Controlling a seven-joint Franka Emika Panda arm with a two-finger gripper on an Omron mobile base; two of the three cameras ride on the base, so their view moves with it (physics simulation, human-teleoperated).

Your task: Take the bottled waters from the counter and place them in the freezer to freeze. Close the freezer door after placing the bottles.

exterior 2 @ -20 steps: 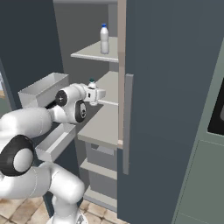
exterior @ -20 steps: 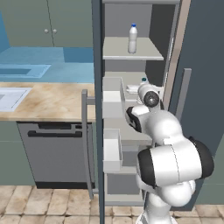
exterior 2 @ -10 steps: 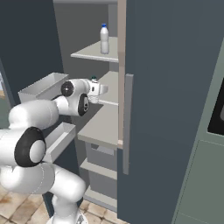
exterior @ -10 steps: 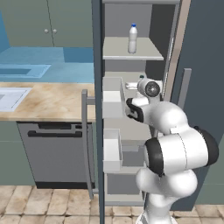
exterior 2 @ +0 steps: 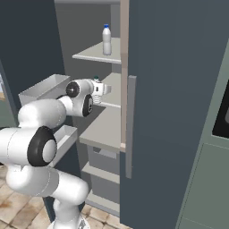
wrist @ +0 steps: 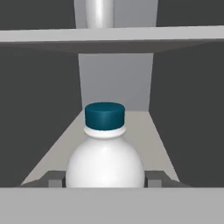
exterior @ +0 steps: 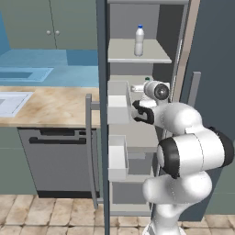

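One bottled water [exterior: 139, 40] stands upright on the upper shelf of the freezer [exterior: 137, 53], and it is also in the right base view [exterior 2: 106, 40]. A second bottled water [wrist: 104, 162], white with a dark blue cap, sits upright between my fingertips [wrist: 54, 179]. My gripper [wrist: 104, 180] is shut on it. This hand [exterior 2: 99, 88] is over the middle shelf [exterior 2: 107, 125] inside the freezer. Whether the bottle's base touches the shelf is hidden. The freezer door [exterior: 102, 114] stands open to the left, with white bins [exterior: 117, 103] on its inside.
The beige counter [exterior: 50, 105] with its white sink [exterior: 9, 101] lies left of the open door, above a dark dishwasher [exterior: 55, 156]. A shut dark door panel with a bar handle [exterior 2: 129, 125] borders the freezer opening on the right. My own elbow [exterior: 193, 153] is in front of the lower shelves.
My arm has folded in closer to the freezer, and the hand with the bottle has edged slightly deeper over the middle shelf. The bottle on the upper shelf has not moved.
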